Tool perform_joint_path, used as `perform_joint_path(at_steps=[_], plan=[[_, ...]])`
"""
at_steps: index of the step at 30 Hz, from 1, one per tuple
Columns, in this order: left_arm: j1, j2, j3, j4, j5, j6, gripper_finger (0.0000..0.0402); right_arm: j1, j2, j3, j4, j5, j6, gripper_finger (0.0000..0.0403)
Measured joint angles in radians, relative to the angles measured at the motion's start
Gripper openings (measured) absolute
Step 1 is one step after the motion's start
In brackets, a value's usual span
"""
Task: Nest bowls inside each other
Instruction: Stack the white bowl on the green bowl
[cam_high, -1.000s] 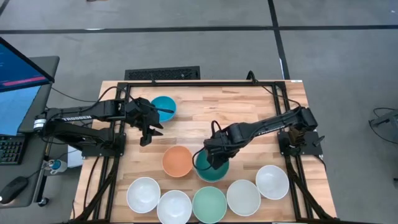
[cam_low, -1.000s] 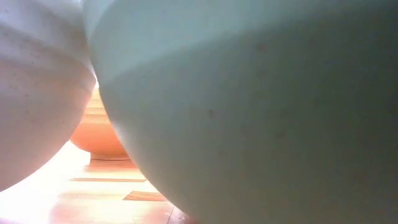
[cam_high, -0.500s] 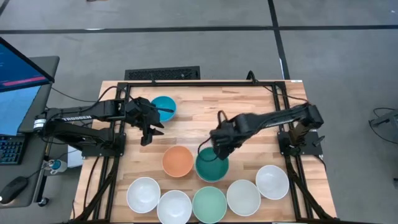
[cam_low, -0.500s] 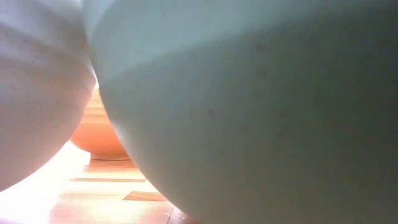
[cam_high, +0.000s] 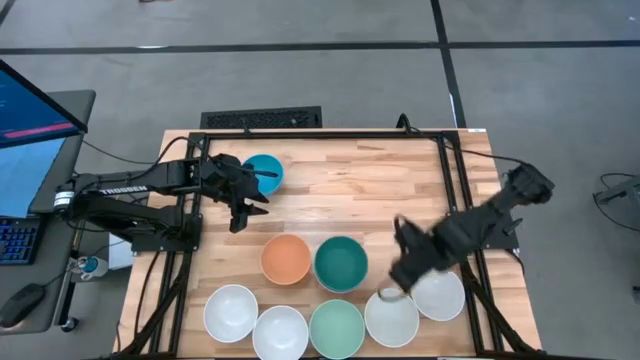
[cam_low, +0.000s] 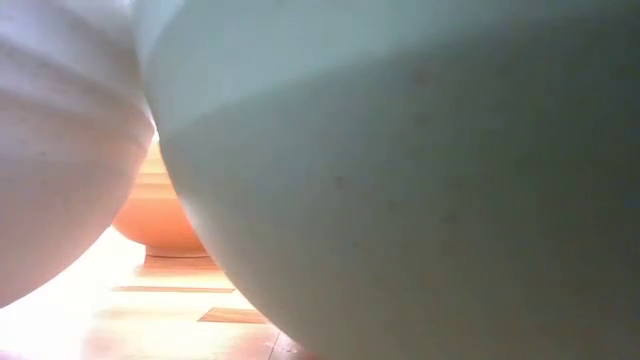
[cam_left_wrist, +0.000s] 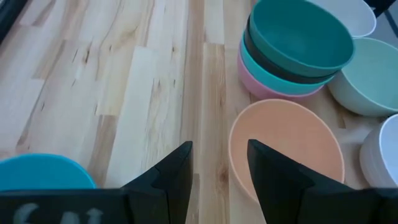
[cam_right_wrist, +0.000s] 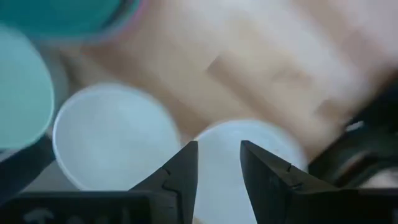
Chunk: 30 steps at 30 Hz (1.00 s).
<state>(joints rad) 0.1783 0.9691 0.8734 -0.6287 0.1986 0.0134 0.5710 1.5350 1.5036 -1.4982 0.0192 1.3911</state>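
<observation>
The right gripper (cam_high: 397, 275) is hanging over the near right part of the table (cam_high: 380, 180), just above the gap between two white bowls, one (cam_high: 391, 316) next to the mint green bowl (cam_high: 336, 328) and the other (cam_high: 438, 292) at the right end of the front row. Its fingers (cam_right_wrist: 177, 174) are standing a little apart with nothing between them, so the claw is released. In the right wrist view both white bowls are lying straight ahead of the fingertips, side by side and nearly touching.

The stack (cam_high: 340, 263) is sitting in the middle of the table, just right of the orange bowl (cam_high: 286, 258). In the left wrist view it is showing a dark green bowl (cam_left_wrist: 300, 36) on top, then a black one, a turquoise one and a pink one (cam_left_wrist: 261, 87) at the bottom.

The left gripper (cam_high: 243, 207) is waiting at the left side of the table, near the blue bowl (cam_high: 263, 172), which is standing alone at the far left. Its fingers (cam_left_wrist: 171, 174) are parted and empty, pointing toward the orange bowl.

Two more white bowls (cam_high: 231, 312) (cam_high: 280, 332) are filling the left end of the front row. The low view is being blocked almost entirely by the wall of the mint green bowl, with a white bowl beside it and the orange bowl showing behind
</observation>
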Motion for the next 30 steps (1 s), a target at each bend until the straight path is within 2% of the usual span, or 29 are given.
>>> perform_joint_path(at_steps=[3, 6, 9, 17, 30], plan=[[0.0, 0.0, 0.0, 0.0, 0.001, 0.0, 0.0144, 0.082, 0.004, -0.095, 0.146, -0.017, 0.095, 0.0149], [0.0, 0.0, 0.0, 0.0, 0.005, 0.0, 0.0144, 0.111, 0.023, -0.165, 0.327, -0.019, 0.156, 0.016], [0.0, 0.0, 0.0, 0.0, 0.006, -0.012, 0.0144, 0.115, 0.049, -0.2, 0.405, -0.019, 0.172, 0.0179], [0.0, 0.0, 0.0, -0.001, 0.006, -0.06, 0.0144, 0.114, 0.138, -0.207, 0.399, -0.02, 0.086, 0.0241], [0.0, 0.0, 0.0, -0.009, 0.006, -0.08, 0.0144, 0.116, 0.255, -0.214, 0.414, -0.046, 0.003, 0.023]])
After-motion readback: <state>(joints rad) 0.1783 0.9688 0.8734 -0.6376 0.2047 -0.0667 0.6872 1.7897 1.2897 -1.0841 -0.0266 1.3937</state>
